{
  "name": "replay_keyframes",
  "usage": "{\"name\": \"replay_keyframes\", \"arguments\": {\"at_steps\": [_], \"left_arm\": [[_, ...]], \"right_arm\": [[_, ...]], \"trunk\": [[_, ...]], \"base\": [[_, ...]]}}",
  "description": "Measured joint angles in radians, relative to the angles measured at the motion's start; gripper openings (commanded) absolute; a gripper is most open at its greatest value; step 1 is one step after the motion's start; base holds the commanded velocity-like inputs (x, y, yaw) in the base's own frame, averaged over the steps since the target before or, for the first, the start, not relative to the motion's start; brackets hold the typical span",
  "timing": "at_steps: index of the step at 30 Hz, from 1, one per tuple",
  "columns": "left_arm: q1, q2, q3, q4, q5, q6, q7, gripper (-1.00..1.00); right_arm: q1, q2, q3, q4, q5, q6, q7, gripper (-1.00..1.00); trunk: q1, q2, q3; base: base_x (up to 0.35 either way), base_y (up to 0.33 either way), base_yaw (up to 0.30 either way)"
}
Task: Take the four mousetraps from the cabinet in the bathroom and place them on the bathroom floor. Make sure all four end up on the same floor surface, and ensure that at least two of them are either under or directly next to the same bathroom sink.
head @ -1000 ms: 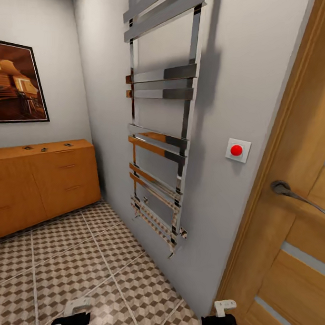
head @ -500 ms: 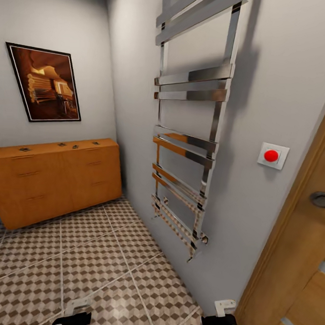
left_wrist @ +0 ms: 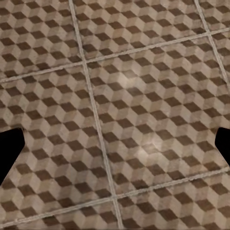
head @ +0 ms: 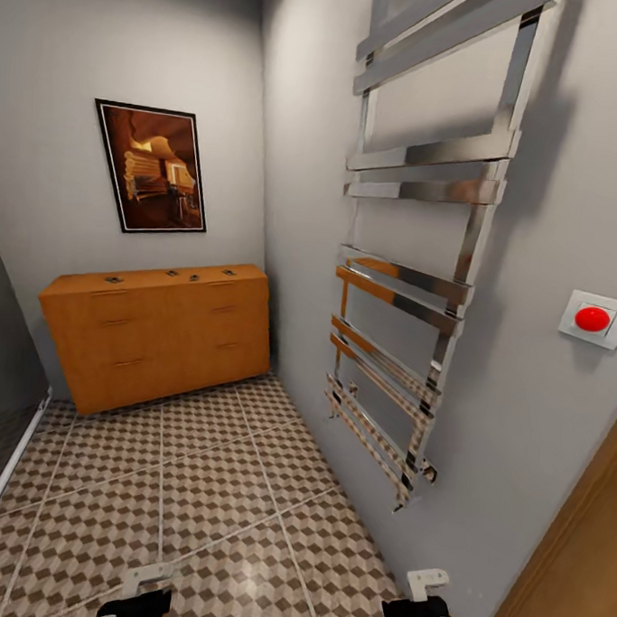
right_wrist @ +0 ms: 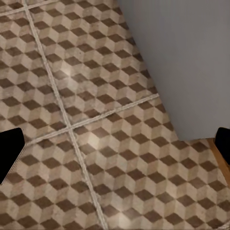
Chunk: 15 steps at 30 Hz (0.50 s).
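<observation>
Left gripper [left_wrist: 115,143]: fingers spread apart, empty, over bathroom floor [head: 208,493]. Right gripper [right_wrist: 115,146]: fingers likewise apart, empty, grey wall [right_wrist: 182,57] just beyond. Four mousetraps [head: 170,273] on cabinet [head: 153,337] top, far ahead of both fingertips.

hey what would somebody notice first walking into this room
Probably the tall chrome towel rail on the right wall, with a red button beside it. Against the far wall stands the orange-brown cabinet, four small mousetraps on its top, under a framed picture; the cube-patterned floor stretches below.
</observation>
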Motion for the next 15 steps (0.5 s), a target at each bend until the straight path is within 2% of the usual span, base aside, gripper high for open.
{"name": "replay_keyframes", "arguments": {"at_steps": [15], "left_arm": [[0.0, -0.001, 0.0, 0.0, 0.0, -0.005, 0.001, 1.0]], "right_arm": [[0.0, 0.0, 0.0, 0.0, 0.0, 0.0, 0.0, 1.0]], "trunk": [[-0.058, 0.105, 0.047]], "base": [[0.0, 0.0, 0.3]]}}
